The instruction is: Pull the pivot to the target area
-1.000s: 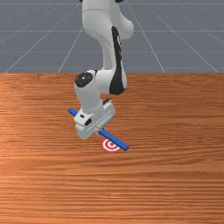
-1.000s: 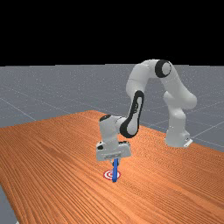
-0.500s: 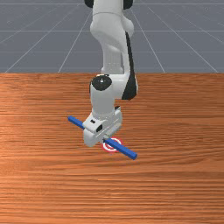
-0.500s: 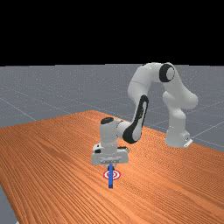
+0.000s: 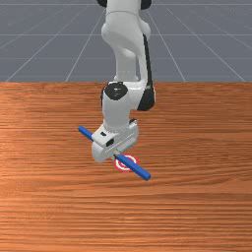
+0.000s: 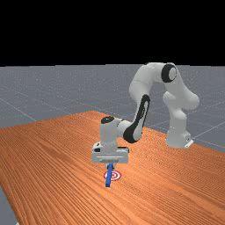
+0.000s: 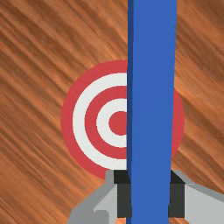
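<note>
In the front view my gripper [image 5: 116,154] holds the long blue bar [image 5: 137,170] near its middle, just beside the round red-and-white target [image 5: 120,167]. The bar slants across the target, its nearer end past the rings. Seen in the far view, my gripper [image 6: 110,166] is low beside the target [image 6: 116,176], with the bar [image 6: 108,176] running forward from it. Dark pads press the bar [image 7: 152,87] from both sides in the wrist view, where my gripper [image 7: 150,194] is shut on it. The bar hides part of the target [image 7: 91,122]; most of its red centre shows.
Orange-brown wood of the table [image 5: 197,206] surrounds the bar and target. The bar's far end sticks out past my hand at the front view's left. The arm's base [image 6: 178,136] stands at the far view's right.
Over the last second my hand and the held bar moved toward the front camera and the front view's right. Since half a second ago the bar has turned slightly, its near end shifting toward the front view's left.
</note>
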Motion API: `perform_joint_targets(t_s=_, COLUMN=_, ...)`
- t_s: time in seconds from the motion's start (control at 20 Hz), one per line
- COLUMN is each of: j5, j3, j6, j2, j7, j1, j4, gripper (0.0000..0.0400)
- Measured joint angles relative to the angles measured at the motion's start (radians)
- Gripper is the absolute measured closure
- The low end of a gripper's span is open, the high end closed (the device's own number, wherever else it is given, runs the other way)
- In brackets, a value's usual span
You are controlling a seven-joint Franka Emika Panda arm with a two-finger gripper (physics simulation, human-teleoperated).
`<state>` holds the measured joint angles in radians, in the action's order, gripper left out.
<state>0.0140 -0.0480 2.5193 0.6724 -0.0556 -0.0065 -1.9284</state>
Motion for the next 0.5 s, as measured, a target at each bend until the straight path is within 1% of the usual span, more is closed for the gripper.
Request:
perform_joint_targets(t_s=0.05, j5=0.030, j3=0.029, j6=-0.015, j2=0.013, j7=-0.036, j1=-0.028, j4=0.026, gripper=0.0305)
perform_joint_targets(t_s=0.1, j5=0.028, j3=0.027, j6=0.003, j2=0.018, j7=-0.033, j1=-0.026, j4=0.032, gripper=0.0304)
perform_joint_targets(t_s=0.15, j5=0.049, j3=0.049, j6=-0.038, j2=0.036, j7=-0.059, j1=-0.047, j4=0.069, gripper=0.0304)
perform_joint_targets(t_s=0.2, j5=0.067, j3=0.066, j6=-0.056, j2=0.050, j7=-0.081, j1=-0.064, j4=0.097, gripper=0.0305)
perform_joint_targets(t_s=0.25, j5=0.027, j3=0.028, j6=-0.137, j2=0.078, j7=-0.030, j1=-0.027, j4=0.160, gripper=0.0304)
perform_joint_targets(t_s=0.3, j5=0.025, j3=0.028, j6=-0.182, j2=0.099, j7=-0.028, j1=-0.027, j4=0.202, gripper=0.0304)
perform_joint_targets(t_s=0.35, j5=0.025, j3=0.027, j6=-0.194, j2=0.102, j7=-0.022, j1=-0.024, j4=0.209, gripper=0.0305)
perform_joint_targets(t_s=0.4, j5=0.000, j3=0.043, j6=-0.085, j2=0.071, j7=-0.099, j1=-0.030, j4=0.138, gripper=0.0305)
perform_joint_targets(t_s=0.45, j5=-0.003, j3=0.045, j6=-0.085, j2=0.071, j7=-0.098, j1=-0.022, j4=0.137, gripper=0.0304)
perform_joint_targets(t_s=0.5, j5=-0.071, j3=-0.058, j6=-0.101, j2=0.081, j7=0.110, j1=0.086, j4=0.146, gripper=0.0194)
